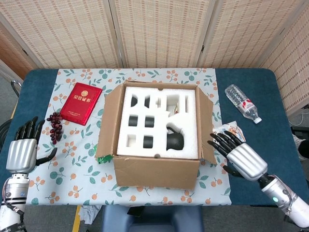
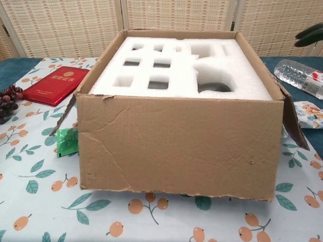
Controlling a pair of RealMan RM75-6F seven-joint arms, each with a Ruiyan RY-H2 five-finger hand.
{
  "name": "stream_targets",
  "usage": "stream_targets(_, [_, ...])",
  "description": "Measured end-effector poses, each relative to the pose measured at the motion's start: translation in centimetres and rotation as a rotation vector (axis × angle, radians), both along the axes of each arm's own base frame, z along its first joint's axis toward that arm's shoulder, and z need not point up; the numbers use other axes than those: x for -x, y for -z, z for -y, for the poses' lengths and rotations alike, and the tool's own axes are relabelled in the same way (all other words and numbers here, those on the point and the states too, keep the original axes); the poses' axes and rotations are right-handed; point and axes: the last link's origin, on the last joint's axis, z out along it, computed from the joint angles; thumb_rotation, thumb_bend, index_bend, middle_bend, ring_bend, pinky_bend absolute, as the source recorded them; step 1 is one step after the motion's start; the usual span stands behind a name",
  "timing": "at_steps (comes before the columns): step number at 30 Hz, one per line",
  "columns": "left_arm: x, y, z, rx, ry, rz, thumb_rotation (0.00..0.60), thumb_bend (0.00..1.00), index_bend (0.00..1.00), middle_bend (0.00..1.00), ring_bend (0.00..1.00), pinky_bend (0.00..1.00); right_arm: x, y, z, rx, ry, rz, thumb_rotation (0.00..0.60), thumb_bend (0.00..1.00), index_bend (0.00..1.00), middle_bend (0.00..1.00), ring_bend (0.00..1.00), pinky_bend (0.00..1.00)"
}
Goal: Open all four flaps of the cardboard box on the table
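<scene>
- The box sits at the middle of the surface on a fruit-print cloth, its top open.
- The near flap hangs down over the front wall; the left flap and right flap angle outward. The far flap cannot be made out.
- White foam with cut-out pockets fills the box; a dark round item sits in one pocket on the right.
- The right hand hovers just beside the box's right side, fingers spread, holding nothing, apart from the cardboard.
- The left hand is raised at the surface's left edge, well apart from the box, fingers spread and empty.
- A red booklet and grapes lie left of the box; a green packet pokes out at its left front corner.
- A bottle and a snack bag lie to the right.
</scene>
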Motion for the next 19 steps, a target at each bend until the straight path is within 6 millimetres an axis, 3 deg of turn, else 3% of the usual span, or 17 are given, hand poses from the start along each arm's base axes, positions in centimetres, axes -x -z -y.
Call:
stream_targets(10, [0.9,0.2,1.3,0.026,0.025,-0.029,0.414,0.33,0.0,0.01,0.02,0.14,5.9,1.7,-2.5,0.347,0.158,0.02,0.6,0.39,0.0,0.0,0.0,0.0])
stream_targets(19, [2.3,0.7,1.9,0.022,0.012,-0.008,0.418,0.33,0.0,0.0,0.02,0.14,8.2,1.8,-2.5,0.381,0.257,0.074,0.6,0.39,0.0,0.0,0.0,0.0])
